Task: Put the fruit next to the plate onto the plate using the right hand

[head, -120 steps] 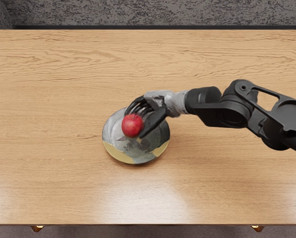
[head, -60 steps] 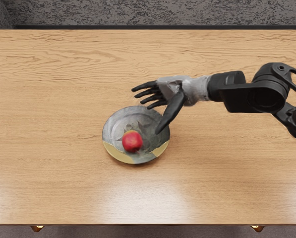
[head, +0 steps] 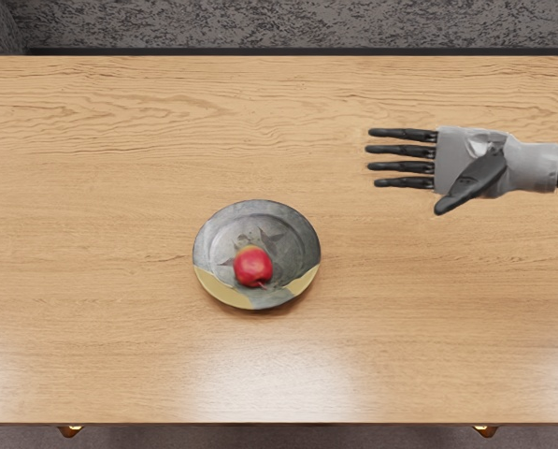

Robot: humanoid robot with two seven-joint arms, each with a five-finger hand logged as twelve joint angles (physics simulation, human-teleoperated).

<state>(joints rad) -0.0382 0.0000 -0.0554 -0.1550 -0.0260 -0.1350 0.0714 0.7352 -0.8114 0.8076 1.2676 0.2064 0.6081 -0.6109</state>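
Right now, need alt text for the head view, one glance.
A red fruit sits on a round metal plate near the middle of a wooden table. The right hand reaches in from the right edge, well apart from the plate, fingers straight and holding nothing.

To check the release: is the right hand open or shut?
Open: the right hand has its fingers stretched straight, holding nothing; the fruit lies on the plate.
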